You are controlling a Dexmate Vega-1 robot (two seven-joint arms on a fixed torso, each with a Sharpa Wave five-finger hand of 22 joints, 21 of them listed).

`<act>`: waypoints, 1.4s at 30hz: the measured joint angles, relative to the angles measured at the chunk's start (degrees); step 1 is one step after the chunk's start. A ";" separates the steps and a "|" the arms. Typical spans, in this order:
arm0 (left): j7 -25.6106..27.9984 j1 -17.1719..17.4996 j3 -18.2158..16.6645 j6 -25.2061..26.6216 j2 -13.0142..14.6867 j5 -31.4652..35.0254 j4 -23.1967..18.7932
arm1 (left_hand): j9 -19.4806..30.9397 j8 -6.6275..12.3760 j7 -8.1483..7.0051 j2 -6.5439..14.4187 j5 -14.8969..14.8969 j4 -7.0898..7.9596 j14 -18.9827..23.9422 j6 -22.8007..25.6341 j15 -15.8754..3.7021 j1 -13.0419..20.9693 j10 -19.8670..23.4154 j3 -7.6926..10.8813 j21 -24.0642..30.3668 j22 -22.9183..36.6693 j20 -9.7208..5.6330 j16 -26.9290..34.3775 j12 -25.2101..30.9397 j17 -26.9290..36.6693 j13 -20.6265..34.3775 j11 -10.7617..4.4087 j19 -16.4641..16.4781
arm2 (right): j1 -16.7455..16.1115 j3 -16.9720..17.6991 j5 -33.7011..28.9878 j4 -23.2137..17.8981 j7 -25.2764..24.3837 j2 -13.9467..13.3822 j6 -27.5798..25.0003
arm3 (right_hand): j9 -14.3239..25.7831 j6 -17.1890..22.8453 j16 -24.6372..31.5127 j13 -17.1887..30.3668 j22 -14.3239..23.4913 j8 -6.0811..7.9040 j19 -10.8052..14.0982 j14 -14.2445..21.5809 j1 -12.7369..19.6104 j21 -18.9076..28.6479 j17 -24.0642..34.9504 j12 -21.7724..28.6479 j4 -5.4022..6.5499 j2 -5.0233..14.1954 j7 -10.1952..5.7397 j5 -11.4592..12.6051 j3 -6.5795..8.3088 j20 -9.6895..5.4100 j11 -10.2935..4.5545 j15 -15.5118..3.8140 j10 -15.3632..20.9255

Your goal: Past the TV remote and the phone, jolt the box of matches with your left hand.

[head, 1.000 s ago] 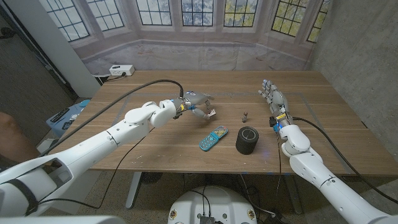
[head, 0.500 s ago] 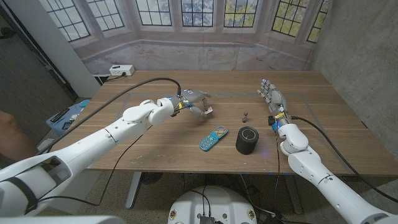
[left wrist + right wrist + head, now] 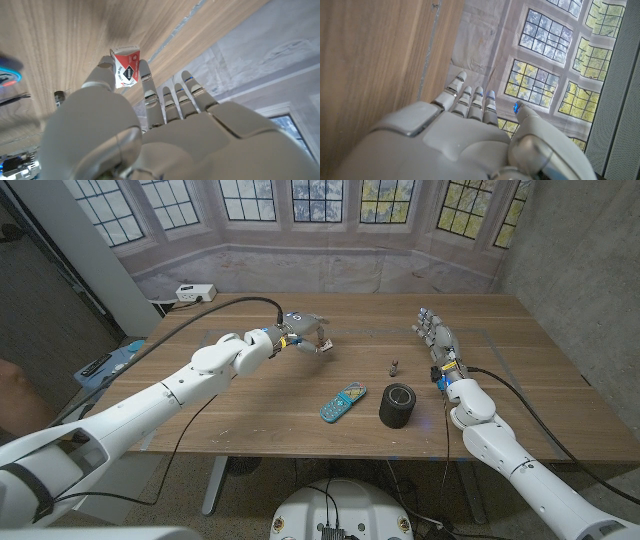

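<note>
left wrist view shows the left hand (image 3: 150, 130) pinching a small red-and-white matchbox (image 3: 125, 68); head view shows the right hand (image 3: 437, 340) spread well behind a black cylinder (image 3: 398, 405).

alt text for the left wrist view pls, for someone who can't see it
Seen from behind the left hand, its thumb and a finger pinch a small red and white box of matches over the wooden table. Its other fingers reach out towards a pale wall beyond the table's edge.
</note>
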 measured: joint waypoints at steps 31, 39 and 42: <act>4.14 0.85 -5.55 7.08 4.24 3.56 -4.31 | 0.25 -0.01 0.00 0.00 0.00 -0.17 0.00 0.00 0.00 0.01 0.00 0.15 0.00 0.00 0.00 0.00 0.00 0.00 0.00 0.00 0.00 | -3.57 0.35 0.16 -2.50 -0.85 -0.59 0.86 | -0.01 0.23 0.00 0.01 0.00 0.20 0.39 -0.01 -0.31 0.00 0.13 0.00 -0.16 -0.31 0.23 0.00 0.16 0.41 0.53 0.01 0.52; 4.90 1.59 -7.01 7.96 5.71 3.85 -5.43 | 0.24 -0.01 0.00 -0.01 0.00 -0.17 0.02 0.00 -0.02 0.01 0.00 0.15 0.00 0.00 0.00 0.00 0.00 0.00 0.00 0.00 0.00 | -4.41 0.51 -0.30 -3.80 -1.48 -1.00 0.86 | 0.00 0.33 0.00 0.01 0.00 0.43 0.60 0.60 -0.31 0.00 -0.03 0.00 -0.16 -0.31 0.94 0.00 0.16 0.20 0.73 0.00 0.71; 5.17 2.01 -7.62 8.18 6.42 3.90 -5.91 | 0.24 -0.01 0.00 -0.01 0.00 -0.17 0.32 0.00 -0.32 0.01 0.00 0.15 0.00 0.00 0.00 0.00 0.00 0.00 0.00 0.00 0.00 | -4.72 0.57 -0.56 -4.35 -1.78 -1.13 0.82 | 0.00 0.33 0.00 0.01 0.00 0.43 0.60 0.60 -0.31 0.00 -0.02 0.00 -0.16 -0.31 0.94 0.00 0.16 0.20 0.94 0.00 0.93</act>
